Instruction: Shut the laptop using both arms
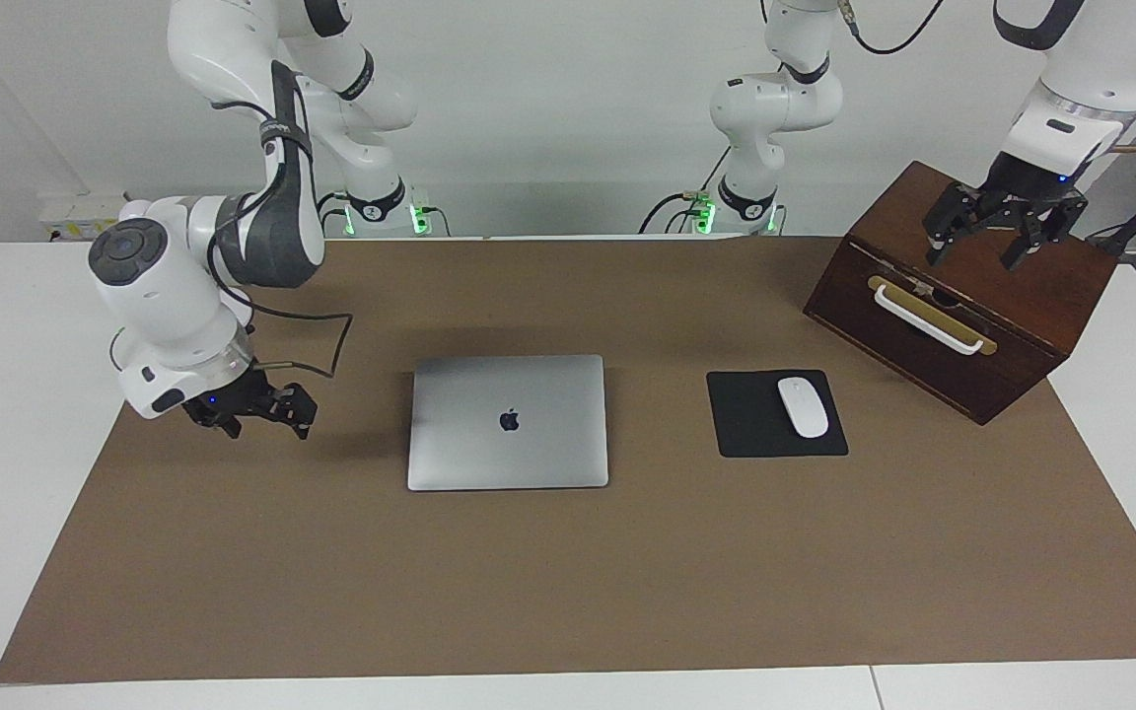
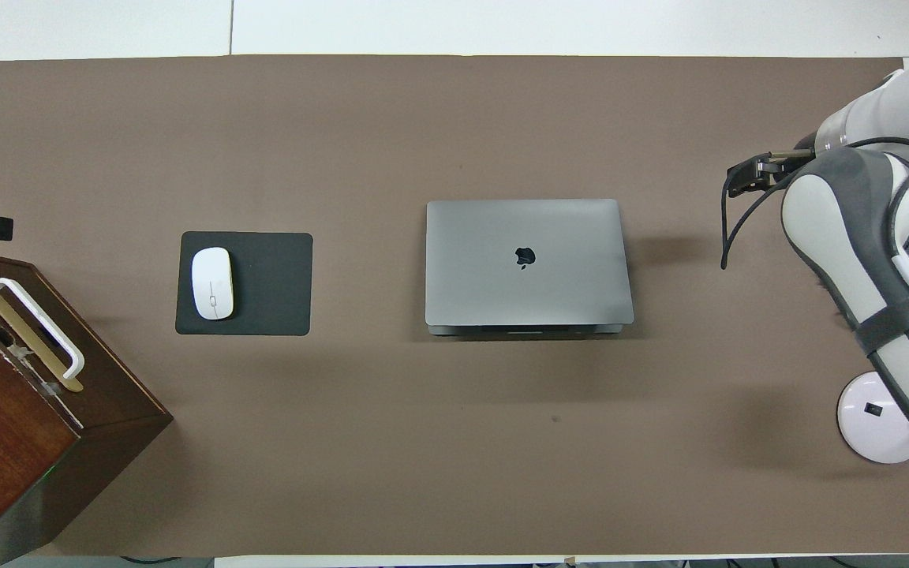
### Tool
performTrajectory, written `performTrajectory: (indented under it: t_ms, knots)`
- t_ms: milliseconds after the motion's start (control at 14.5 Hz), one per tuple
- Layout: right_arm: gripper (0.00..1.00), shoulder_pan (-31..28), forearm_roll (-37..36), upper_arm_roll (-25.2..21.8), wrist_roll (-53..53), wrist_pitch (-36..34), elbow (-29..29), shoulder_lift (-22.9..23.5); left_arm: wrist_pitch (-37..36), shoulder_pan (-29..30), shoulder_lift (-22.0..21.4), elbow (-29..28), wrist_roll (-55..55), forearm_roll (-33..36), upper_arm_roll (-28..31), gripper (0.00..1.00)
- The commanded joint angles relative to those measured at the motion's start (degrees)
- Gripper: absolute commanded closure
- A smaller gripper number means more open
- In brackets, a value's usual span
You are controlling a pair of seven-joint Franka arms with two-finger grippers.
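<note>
Since the laptop [image 1: 508, 422] already lies shut, both empty, splayed grippers stand clear, right gripper [image 1: 262, 419] beside it, left gripper [image 1: 1002, 237] over the wooden box [image 1: 962, 316], so nothing remains

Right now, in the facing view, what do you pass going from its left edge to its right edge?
Right arm's black gripper → closed silver-grey laptop → black mouse pad → white mouse lying on the pad → dark wooden drawer box → left arm's black gripper over that box.
</note>
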Motion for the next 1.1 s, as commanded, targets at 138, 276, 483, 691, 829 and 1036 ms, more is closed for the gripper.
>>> performTrajectory:
  t_ms: [138,276,483,691,829,1036]
  knots:
    - [0.0,-0.8,-1.1,0.5,-1.6,1.5,-1.0,-1.2,-0.5,0.4,0.8,1.5,-0.7,1.0,-0.4,0.0]
    - [0.0,-0.8,-1.1,0.5,-1.6,1.4,-0.8,-1.3,-0.5,0.4,0.8,1.4,-0.7,1.0,-0.4,0.0]
    - [0.0,-0.9,-1.1,0.4,-1.6,1.3,-0.3,-1.4,-0.5,0.4,0.7,1.2,-0.7,1.0,-0.4,0.0]
    - [0.0,-1.1,-1.1,0.4,-1.7,0.8,0.1,-1.4,-0.6,0.3,0.7,1.2,-0.7,1.0,-0.4,0.0]
    - [0.0,-1.1,-1.1,0.4,-1.7,0.8,0.1,-1.4,-0.5,0.2,0.7,1.2,-0.7,1.0,-0.4,0.0]
    - [0.0,-1.1,-1.1,0.4,-1.7,0.8,0.1,-1.5,-0.4,0.3,0.7,1.2,-0.7,1.0,-0.4,0.0]
